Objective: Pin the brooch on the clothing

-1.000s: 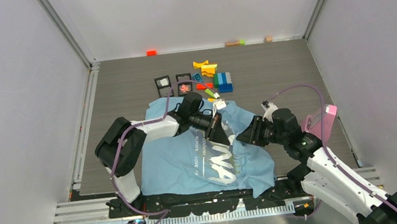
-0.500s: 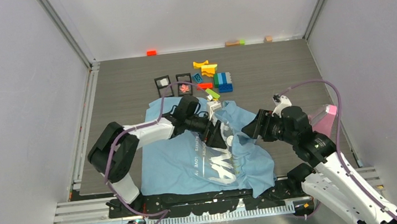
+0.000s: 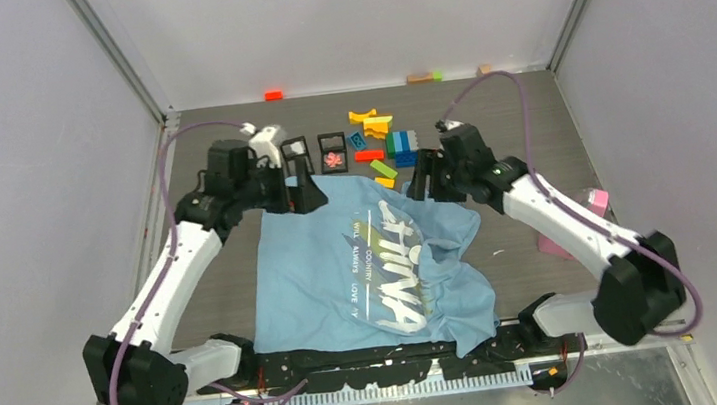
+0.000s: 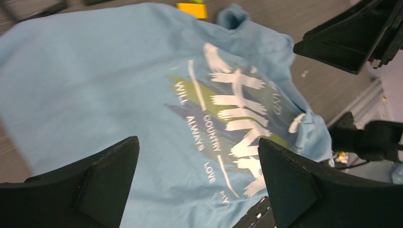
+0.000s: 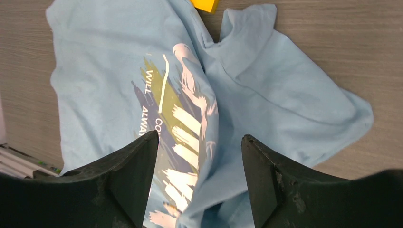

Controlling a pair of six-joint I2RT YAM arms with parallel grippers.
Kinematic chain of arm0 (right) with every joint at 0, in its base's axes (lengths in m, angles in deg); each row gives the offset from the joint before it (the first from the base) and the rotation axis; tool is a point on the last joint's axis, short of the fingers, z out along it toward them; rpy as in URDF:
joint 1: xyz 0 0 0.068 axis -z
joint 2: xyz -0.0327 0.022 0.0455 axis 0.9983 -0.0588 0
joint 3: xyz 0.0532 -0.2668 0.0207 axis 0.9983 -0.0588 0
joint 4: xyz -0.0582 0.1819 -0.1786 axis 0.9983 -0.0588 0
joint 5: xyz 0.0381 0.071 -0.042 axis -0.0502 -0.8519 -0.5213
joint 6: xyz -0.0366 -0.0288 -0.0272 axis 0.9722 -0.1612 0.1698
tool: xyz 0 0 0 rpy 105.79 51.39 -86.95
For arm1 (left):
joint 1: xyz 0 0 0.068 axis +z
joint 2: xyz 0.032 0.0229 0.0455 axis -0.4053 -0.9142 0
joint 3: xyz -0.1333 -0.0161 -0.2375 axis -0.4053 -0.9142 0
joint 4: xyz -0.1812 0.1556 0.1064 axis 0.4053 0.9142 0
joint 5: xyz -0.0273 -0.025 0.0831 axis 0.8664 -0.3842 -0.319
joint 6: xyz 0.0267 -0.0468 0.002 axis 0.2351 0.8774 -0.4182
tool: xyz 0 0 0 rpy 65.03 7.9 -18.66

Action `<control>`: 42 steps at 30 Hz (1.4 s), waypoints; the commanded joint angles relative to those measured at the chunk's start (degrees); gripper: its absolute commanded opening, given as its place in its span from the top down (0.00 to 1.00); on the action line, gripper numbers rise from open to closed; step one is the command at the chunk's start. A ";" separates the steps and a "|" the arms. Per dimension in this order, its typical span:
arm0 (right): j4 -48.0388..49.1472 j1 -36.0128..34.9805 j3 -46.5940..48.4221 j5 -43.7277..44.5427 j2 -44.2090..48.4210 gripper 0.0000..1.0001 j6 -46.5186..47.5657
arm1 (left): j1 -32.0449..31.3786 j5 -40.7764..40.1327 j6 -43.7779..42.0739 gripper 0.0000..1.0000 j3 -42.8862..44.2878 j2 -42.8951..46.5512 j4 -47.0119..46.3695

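You are holding the left claw (image 3: 299, 191) and right claw (image 3: 422, 180) apart and empty over the far edge of the light blue printed T-shirt (image 3: 342, 275). The pinkish-red flower brooch (image 3: 334, 159) is lying just beyond, toward the grey surface's (image 3: 527, 124) far edge, so be lining up squarely. Only the top view is showing it; the wrist views are showing shirt folds.

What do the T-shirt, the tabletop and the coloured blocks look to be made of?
The T-shirt: soft matte knit fabric, perhaps cotton; it wrinkles and folds, with a flat printed graphic. The tabletop: grey wood-grain surface, likely laminate, by its fine parallel streaks and low sheen. The coloured blocks: apparently hard plastic, by saturated colours and crisp edges.
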State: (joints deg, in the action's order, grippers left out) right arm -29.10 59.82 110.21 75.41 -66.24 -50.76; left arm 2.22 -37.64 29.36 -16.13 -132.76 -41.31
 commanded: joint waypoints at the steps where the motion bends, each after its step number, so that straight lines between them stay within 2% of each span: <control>1: 6.82 -3.75 11.06 5.31 -11.01 0.33 3.17 | 6.98 -6.08 -4.76 0.00 6.08 2.59 19.66; 5: 7.02 -7.09 21.97 8.48 -24.51 0.36 4.99 | 8.77 -21.13 -6.65 0.00 3.81 5.28 19.78; 8: 7.05 -8.72 29.56 9.16 -34.97 0.36 6.10 | 8.77 -27.08 -6.93 0.00 0.25 6.66 16.58; 11: 6.85 -9.83 38.55 9.47 -44.07 0.36 7.21 | 8.77 -29.24 -6.74 0.00 -1.81 7.20 15.05; 18: 4.10 -12.45 57.56 13.01 -58.74 0.32 11.05 | 8.77 -27.13 -5.41 0.00 -4.52 8.01 12.60; 24: 2.58 -13.14 69.15 16.07 -68.49 0.31 10.70 | 8.73 -24.09 -5.02 0.00 -4.89 8.24 12.13; 27: 1.78 -13.34 72.74 19.51 -72.55 0.30 10.46 | 8.77 -23.60 -4.93 0.00 -4.98 8.73 11.95; 34: 0.95 -13.34 80.41 21.34 -79.12 0.29 11.33 | 8.77 -22.63 -4.75 0.00 -5.02 9.23 11.68; 40: -0.07 -13.90 81.80 23.47 -81.18 0.30 11.60 | 8.77 -22.28 -4.66 0.00 -5.06 9.76 11.50; 42: -0.37 -14.03 81.45 24.03 -81.44 0.34 11.49 | 8.77 -22.09 -4.66 0.00 -4.98 9.77 11.50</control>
State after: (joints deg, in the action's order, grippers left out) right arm -29.12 46.23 189.46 96.35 -145.77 -39.77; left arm 10.81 -60.77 24.29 -21.07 -124.56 -27.36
